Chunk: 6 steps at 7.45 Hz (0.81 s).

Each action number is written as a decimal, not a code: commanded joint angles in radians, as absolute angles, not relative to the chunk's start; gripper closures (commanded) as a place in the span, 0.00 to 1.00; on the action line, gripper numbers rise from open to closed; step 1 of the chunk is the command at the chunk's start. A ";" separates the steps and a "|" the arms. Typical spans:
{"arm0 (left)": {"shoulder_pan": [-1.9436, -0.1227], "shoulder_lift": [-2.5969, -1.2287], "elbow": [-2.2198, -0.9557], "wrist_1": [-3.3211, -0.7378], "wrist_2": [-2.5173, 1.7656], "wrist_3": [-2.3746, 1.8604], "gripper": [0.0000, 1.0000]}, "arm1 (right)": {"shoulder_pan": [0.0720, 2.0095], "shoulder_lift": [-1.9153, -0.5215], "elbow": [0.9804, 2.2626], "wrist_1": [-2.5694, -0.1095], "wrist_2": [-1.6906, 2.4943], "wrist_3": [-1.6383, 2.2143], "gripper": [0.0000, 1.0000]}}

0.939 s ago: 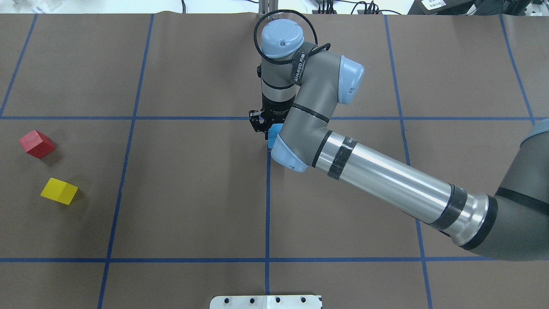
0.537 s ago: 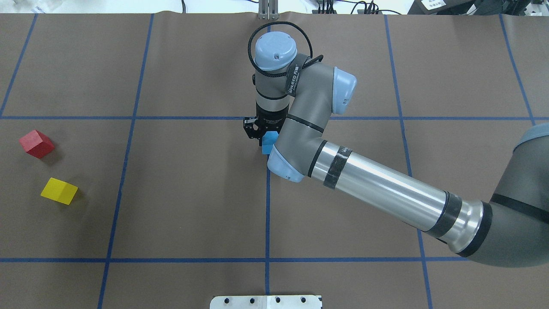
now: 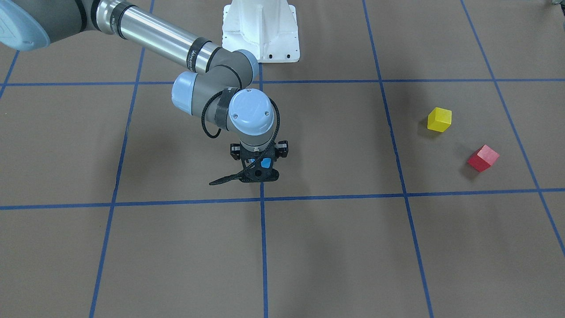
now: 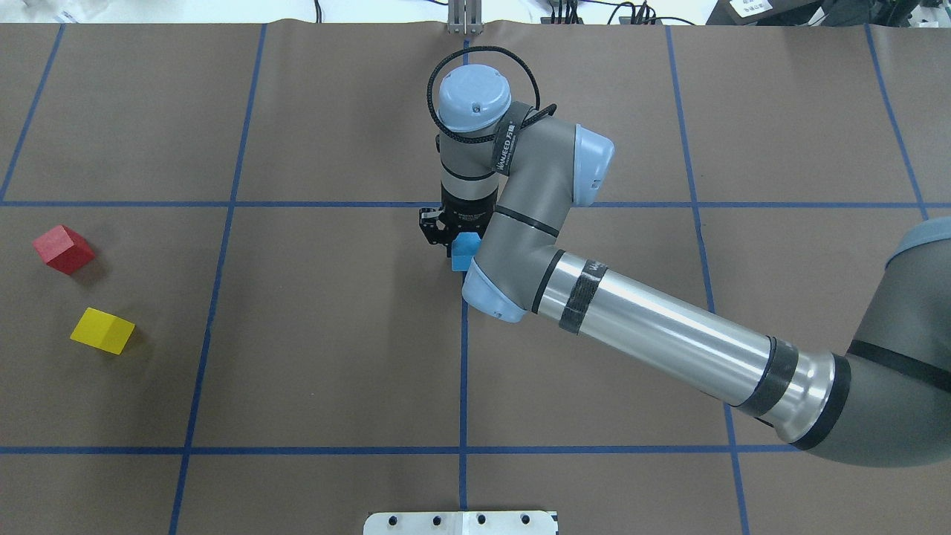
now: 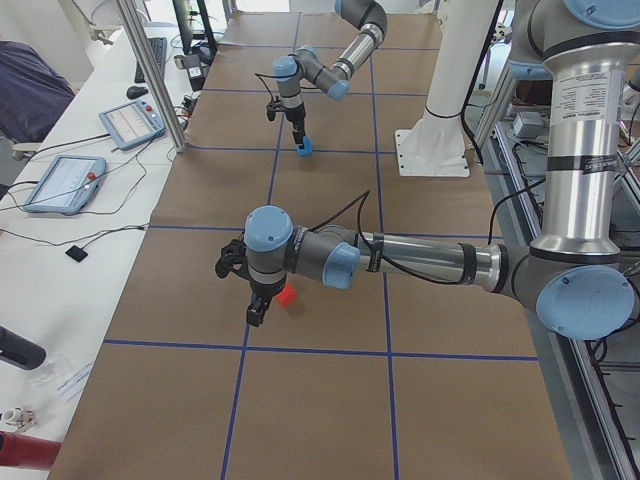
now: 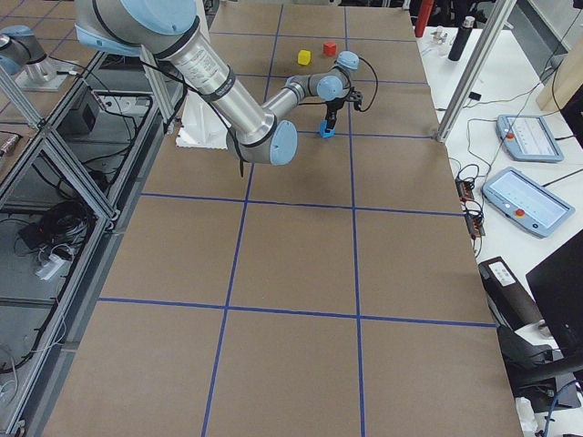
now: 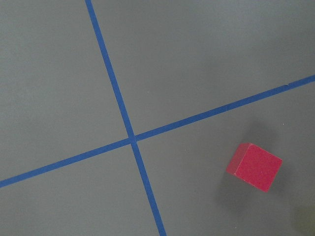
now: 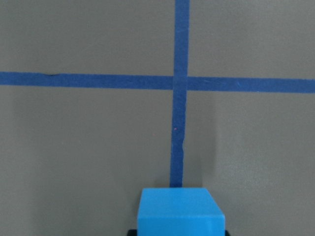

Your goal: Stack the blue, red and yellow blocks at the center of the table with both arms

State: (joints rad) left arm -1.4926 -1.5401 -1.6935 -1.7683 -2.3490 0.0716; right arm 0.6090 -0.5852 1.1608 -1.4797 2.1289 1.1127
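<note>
The right tool (image 3: 261, 168) is opening around the blue block (image 4: 465, 251) just short of the central tape cross (image 8: 180, 82), apparently laying the stack's base, so next it must finish releasing; the left tool (image 5: 255, 310), empty, though whether its grip is open or closed I cannot tell, hovers by the red block (image 7: 254, 166).

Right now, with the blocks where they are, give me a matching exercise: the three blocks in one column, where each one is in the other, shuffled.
Things:
1. blue block
2. red block
3. yellow block

Places:
A. lies on the table, left side, nearer the robot
B. lies on the left side, farther from the robot
C. between the right gripper's opening fingers near the centre

Pairs: 1-C, 2-B, 3-A
</note>
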 commanded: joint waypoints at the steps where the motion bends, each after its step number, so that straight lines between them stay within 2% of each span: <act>1: -1.493 -1.564 -1.678 -1.760 -2.342 0.010 0.00 | 0.646 -0.587 1.212 -1.454 2.126 1.150 0.01; 3: -1.372 -1.603 -1.695 -1.796 -2.342 -0.325 0.00 | 0.730 -0.627 1.280 -1.459 2.143 1.131 0.01; 5: -1.265 -1.603 -1.692 -1.979 -2.275 -0.611 0.00 | 0.808 -0.749 1.398 -1.463 2.183 1.074 0.01; 6: -1.225 -1.589 -1.690 -1.989 -2.241 -0.738 0.01 | 0.834 -0.791 1.417 -1.463 2.190 1.016 0.01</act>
State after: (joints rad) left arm -1.2836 -1.6011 -1.6921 -1.9391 -2.2838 -0.5714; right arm 0.7943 -0.7282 1.3727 -1.4621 2.1753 1.0790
